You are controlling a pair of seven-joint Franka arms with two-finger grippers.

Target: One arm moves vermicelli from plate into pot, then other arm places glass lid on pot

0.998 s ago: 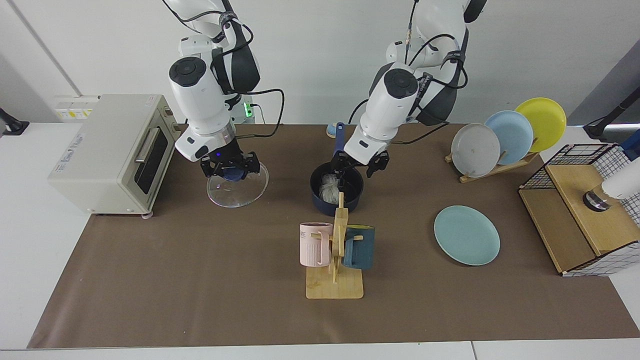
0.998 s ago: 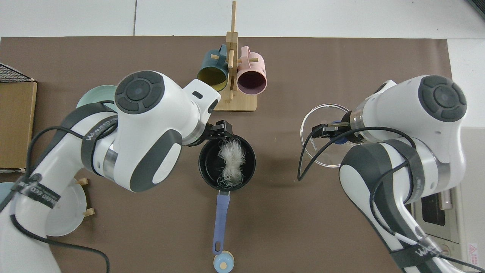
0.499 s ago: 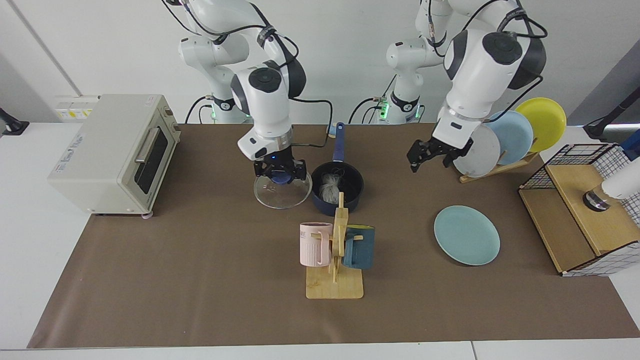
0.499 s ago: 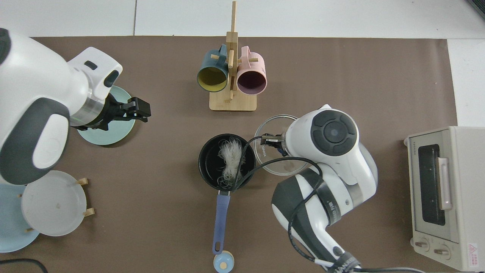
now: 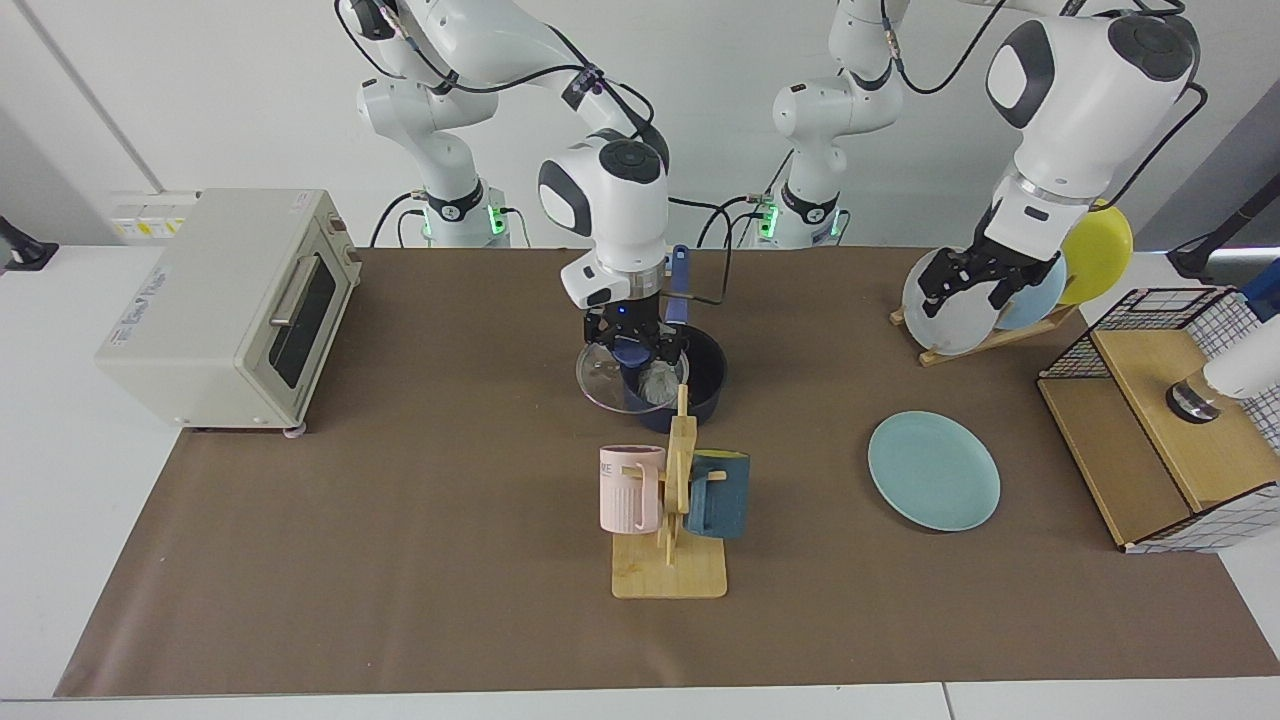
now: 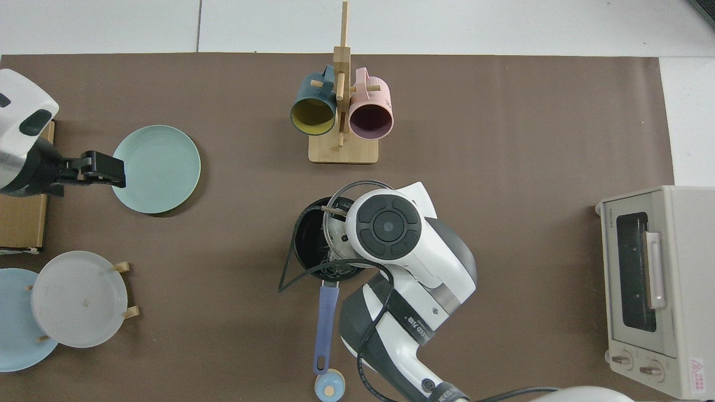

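Vermicelli (image 5: 658, 381) is seen lying inside the pot (image 5: 704, 372), while the plate (image 5: 933, 470) lies bare on the counter (image 5: 400, 560) well apart from it. The glass lid (image 5: 608, 380) is gripped by its blue knob in the right claw (image 5: 633, 347) and is held tilted, partly over the pot's rim. The left claw (image 5: 968, 284) is held with fingers spread in front of the racked plates (image 5: 950, 310), away from the pot.

Bright even light, soft shadows, sharp focus
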